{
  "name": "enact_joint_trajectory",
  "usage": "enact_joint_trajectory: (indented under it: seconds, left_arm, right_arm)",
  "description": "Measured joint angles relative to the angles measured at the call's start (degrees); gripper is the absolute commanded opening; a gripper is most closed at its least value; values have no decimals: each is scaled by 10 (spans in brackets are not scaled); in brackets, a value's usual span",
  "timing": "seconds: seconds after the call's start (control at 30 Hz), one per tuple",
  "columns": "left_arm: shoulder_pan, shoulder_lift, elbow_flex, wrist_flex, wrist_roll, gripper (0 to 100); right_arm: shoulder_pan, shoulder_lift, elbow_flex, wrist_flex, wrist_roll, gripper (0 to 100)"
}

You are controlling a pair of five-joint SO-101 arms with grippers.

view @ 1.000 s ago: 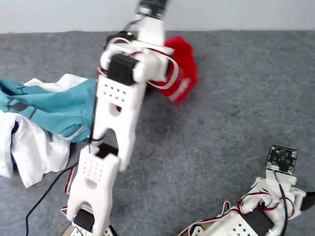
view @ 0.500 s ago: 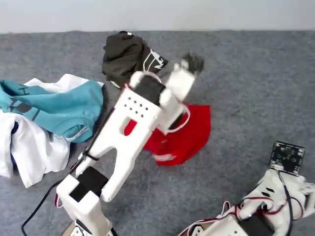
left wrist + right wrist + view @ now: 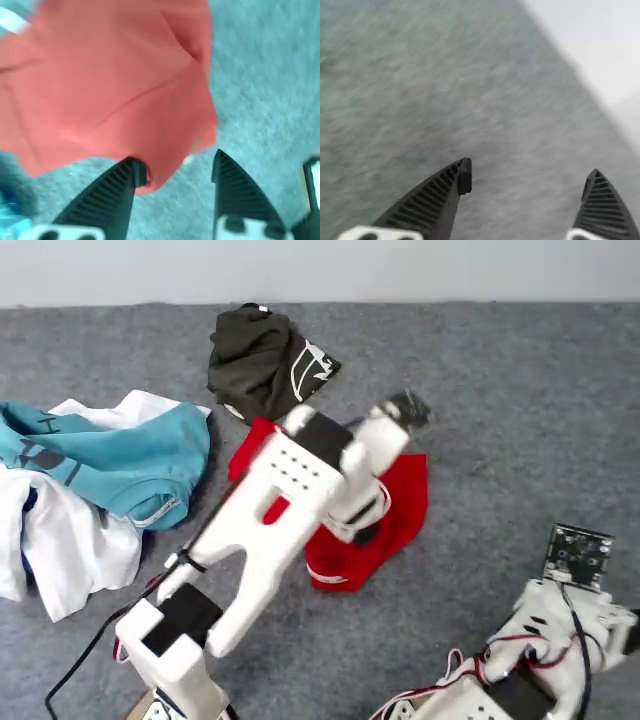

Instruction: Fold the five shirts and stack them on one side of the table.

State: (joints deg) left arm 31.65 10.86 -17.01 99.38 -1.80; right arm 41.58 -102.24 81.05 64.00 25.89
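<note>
Red shirt (image 3: 408, 502), dark shirt (image 3: 255, 360), teal shirt (image 3: 120, 465), white shirt (image 3: 70, 540): four.

No legible text; white print (image 3: 311, 364) on dark shirt (image 3: 252, 352) perhaps a logo

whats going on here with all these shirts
The left claw hangs open right over the edge of the red shirt, which lies crumpled on the table. The right claw is open over bare table. A dark shirt, a teal shirt and a white shirt sit unfolded; nothing is stacked yet.
</note>
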Motion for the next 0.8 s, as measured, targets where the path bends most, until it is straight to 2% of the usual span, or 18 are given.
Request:
enact_joint_trajectory:
  seconds: [0.17,0.33,0.4,0.6,0.8]
  left_arm:
    - [-45,-98,-94,0,0,217]
    - [-57,-230,-129,0,0,217]
    - [-76,-262,-113,0,0,217]
    - [-179,-251,-1,0,3,217]
    - [-270,-165,31,0,43,217]
  right_arm:
    - [-75,-4,15,34,-79,358]
    - [-120,3,-3,34,-89,358]
    - [-137,49,-29,34,-91,358]
    - [-156,277,-198,75,-104,358]
    - [-175,626,-530,254,-104,357]
